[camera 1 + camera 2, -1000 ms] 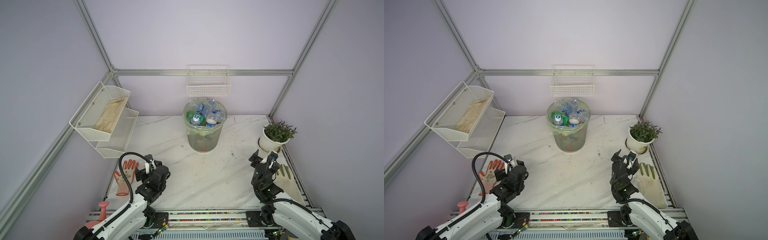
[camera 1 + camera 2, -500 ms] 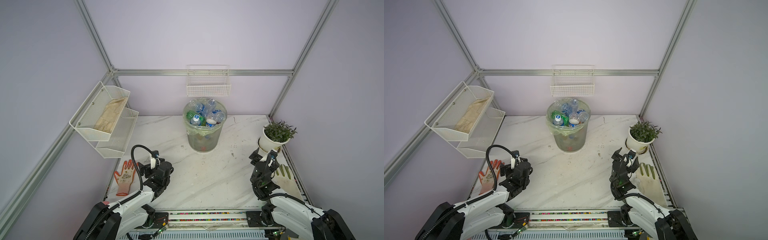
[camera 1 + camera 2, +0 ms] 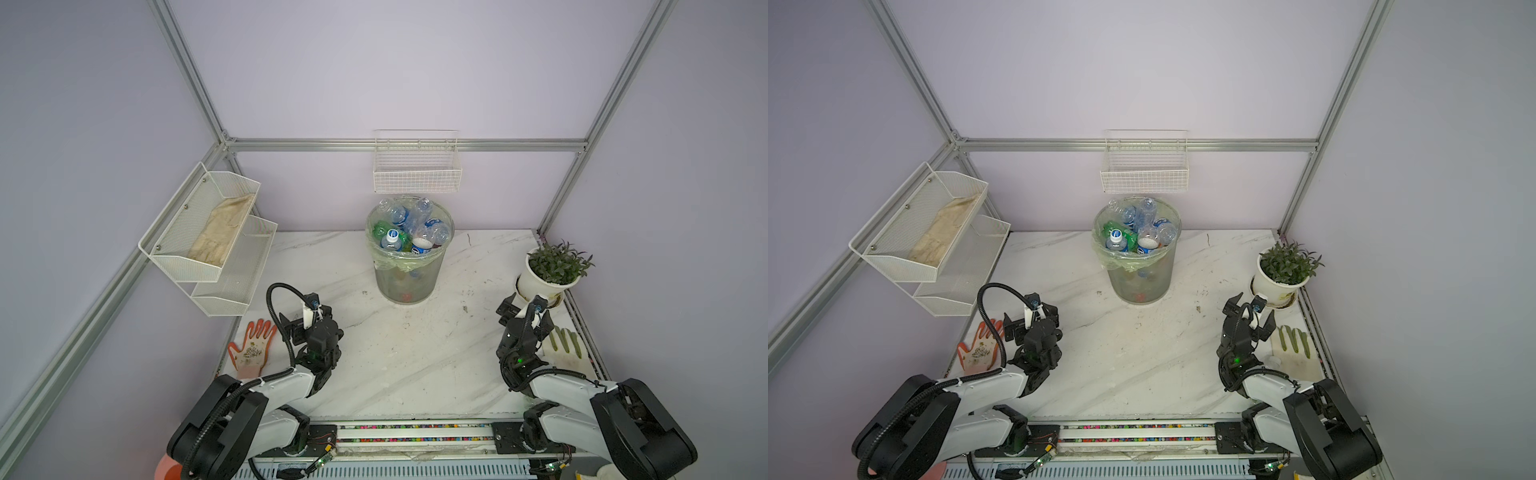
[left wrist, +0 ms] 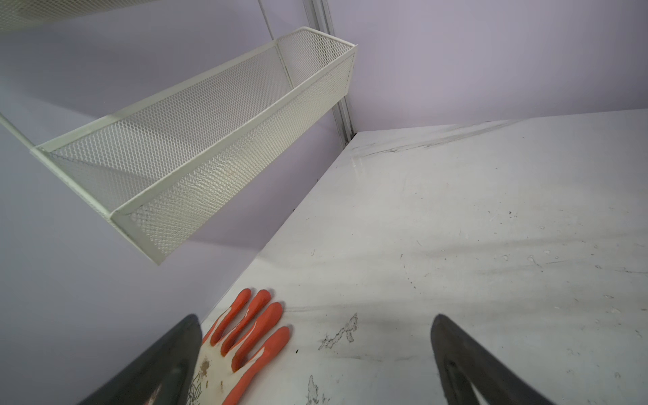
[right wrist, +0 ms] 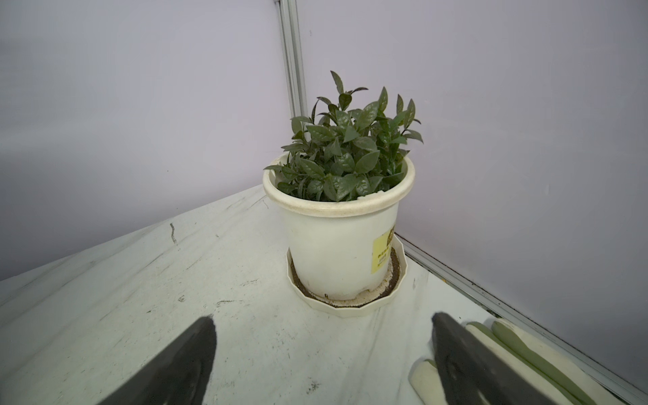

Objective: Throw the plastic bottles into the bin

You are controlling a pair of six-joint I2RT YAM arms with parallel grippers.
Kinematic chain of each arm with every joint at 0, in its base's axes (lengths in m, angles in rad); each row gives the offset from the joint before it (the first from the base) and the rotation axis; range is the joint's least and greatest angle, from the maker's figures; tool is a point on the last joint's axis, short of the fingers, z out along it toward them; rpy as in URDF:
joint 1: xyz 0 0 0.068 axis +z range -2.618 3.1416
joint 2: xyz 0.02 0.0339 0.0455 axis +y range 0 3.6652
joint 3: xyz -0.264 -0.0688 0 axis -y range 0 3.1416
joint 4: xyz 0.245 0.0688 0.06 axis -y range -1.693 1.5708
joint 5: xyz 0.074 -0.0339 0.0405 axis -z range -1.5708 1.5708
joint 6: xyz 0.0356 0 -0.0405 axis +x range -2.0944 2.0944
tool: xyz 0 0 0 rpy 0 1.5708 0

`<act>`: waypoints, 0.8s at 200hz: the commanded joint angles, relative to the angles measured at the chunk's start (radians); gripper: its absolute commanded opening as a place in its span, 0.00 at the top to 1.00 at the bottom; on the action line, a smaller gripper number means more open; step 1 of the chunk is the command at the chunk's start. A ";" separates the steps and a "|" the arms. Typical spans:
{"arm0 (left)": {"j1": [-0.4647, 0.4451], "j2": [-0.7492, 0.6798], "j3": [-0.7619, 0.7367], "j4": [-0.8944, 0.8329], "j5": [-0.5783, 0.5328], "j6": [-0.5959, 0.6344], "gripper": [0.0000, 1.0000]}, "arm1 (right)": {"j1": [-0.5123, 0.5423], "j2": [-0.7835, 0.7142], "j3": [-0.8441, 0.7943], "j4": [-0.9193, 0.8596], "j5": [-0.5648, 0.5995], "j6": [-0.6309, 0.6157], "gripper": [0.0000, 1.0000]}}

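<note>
The bin [image 3: 409, 274] [image 3: 1138, 274], grey mesh lined with a pale-green bag, stands at the back middle of the marble table. Several plastic bottles [image 3: 409, 226] [image 3: 1136, 226] are piled in it up to the rim, clear ones with blue labels and one green. No bottle shows on the table. My left gripper [image 3: 306, 316] [image 3: 1030, 318] [image 4: 315, 319] hangs open and empty near the front left, beside an orange glove. My right gripper [image 3: 525, 311] [image 3: 1251, 312] [image 5: 322, 319] is open and empty at the front right, facing the plant pot.
An orange-fingered glove [image 3: 251, 349] [image 4: 252, 329] lies at the table's left edge under white mesh shelves [image 3: 203, 232] [image 4: 196, 140]. A wire basket [image 3: 417, 174] hangs on the back wall above the bin. A potted plant [image 3: 548, 278] [image 5: 340, 245] and a green-and-white glove [image 3: 565, 349] [image 5: 519, 354] sit at the right.
Both arms have moved slightly toward the back of the table. The left gripper has shifted mostly toward the back, away from the orange glove. Both grippers stayed open; the bin and bottles have not moved.
</note>
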 commanded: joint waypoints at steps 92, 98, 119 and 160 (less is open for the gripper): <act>0.032 0.329 -0.005 0.697 0.108 0.236 0.00 | -0.052 0.170 -0.008 0.396 -0.038 -0.090 0.03; 0.034 0.329 -0.005 0.696 0.115 0.231 0.00 | -0.055 0.173 -0.017 0.417 -0.041 -0.089 0.03; 0.066 0.338 -0.019 0.695 0.164 0.173 0.00 | -0.079 0.187 -0.043 0.489 -0.055 -0.071 0.03; 0.103 0.348 -0.030 0.697 0.171 0.100 0.00 | -0.125 0.305 -0.087 0.706 -0.092 -0.041 0.03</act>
